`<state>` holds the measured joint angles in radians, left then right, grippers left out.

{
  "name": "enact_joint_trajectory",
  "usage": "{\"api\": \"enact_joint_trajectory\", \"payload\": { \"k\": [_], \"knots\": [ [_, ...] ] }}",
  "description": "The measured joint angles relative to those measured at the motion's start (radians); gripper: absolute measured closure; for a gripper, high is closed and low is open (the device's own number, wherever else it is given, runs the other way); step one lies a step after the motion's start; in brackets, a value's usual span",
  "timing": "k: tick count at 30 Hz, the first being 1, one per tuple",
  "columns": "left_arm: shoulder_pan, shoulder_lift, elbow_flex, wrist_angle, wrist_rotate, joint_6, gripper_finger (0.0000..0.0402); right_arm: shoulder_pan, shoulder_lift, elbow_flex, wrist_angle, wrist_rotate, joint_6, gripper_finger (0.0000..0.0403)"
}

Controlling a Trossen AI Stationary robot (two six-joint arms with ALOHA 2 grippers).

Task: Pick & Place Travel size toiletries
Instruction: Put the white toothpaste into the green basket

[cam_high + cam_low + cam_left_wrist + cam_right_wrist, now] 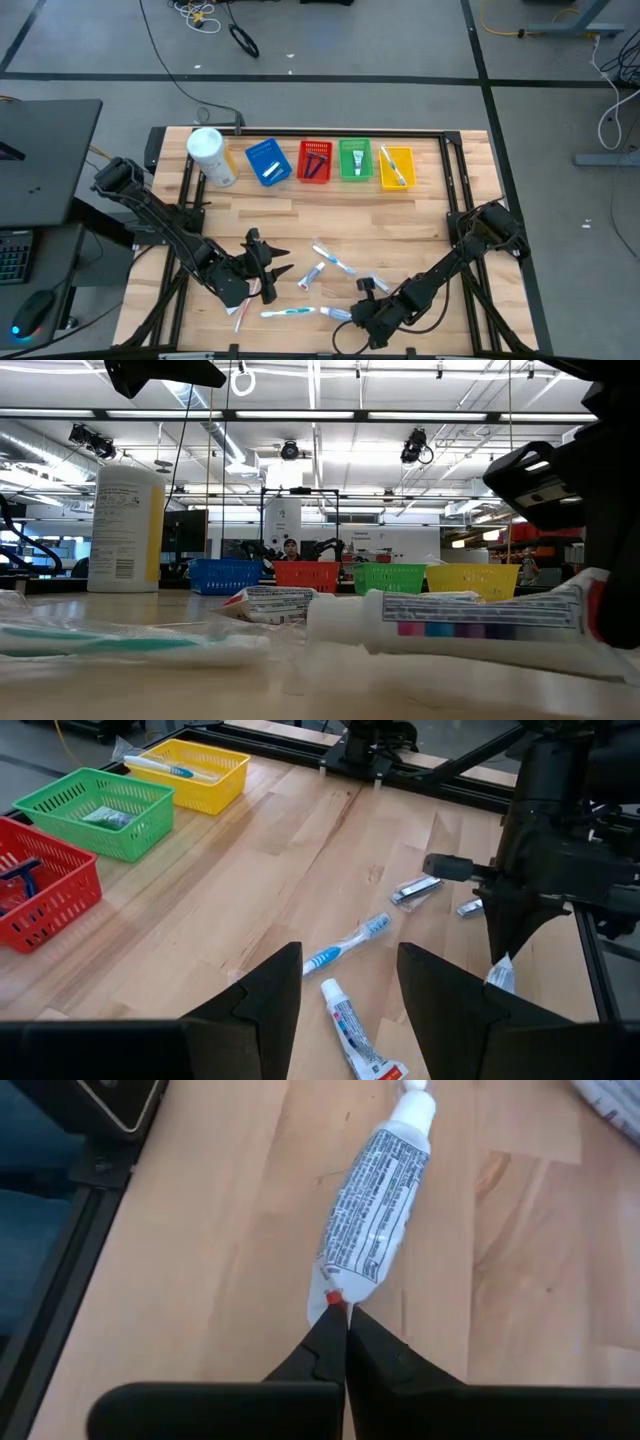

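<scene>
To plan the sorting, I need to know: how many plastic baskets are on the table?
4, in one row at the table's far edge: blue basket, red basket, green basket, yellow basket. None seems hidden.

no word, brand or number can be read anywhere. the toothpaste tube [378, 1210] carries blocks of fine dark print along its body, too small to make out; from table height the same tube [480, 622] shows lines of print over a row of pink, blue and purple squares. a second tube [268, 603] behind it has print and red marks, not legible. the white canister [127, 528] at the far left bears a panel of small text that cannot be read. the tube [352, 1038] on the near side of the table shows tiny lettering and a red end, also unreadable.
</scene>
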<state>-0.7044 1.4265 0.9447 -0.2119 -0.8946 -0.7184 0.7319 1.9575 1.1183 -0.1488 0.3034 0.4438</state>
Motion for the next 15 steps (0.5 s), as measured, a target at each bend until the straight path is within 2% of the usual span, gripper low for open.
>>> {"api": "enact_joint_trajectory", "payload": {
  "k": [5, 9, 15],
  "knots": [
    [0.0, 0.0, 0.0, 0.0, -0.001, 0.0, 0.0226, 0.0, -0.009, 0.0, -0.013, 0.011, -0.029, 0.0401],
    [0.0, 0.0, 0.0, 0.0, -0.001, 0.0, 0.0226, -0.001, -0.065, 0.0, -0.062, 0.05, -0.042, 0.0401],
    [0.0, 0.0, 0.0, 0.0, -0.002, 0.0, 0.0226, -0.01, -0.204, 0.0, -0.249, 0.216, -0.077, 0.0402]
  ]
}}
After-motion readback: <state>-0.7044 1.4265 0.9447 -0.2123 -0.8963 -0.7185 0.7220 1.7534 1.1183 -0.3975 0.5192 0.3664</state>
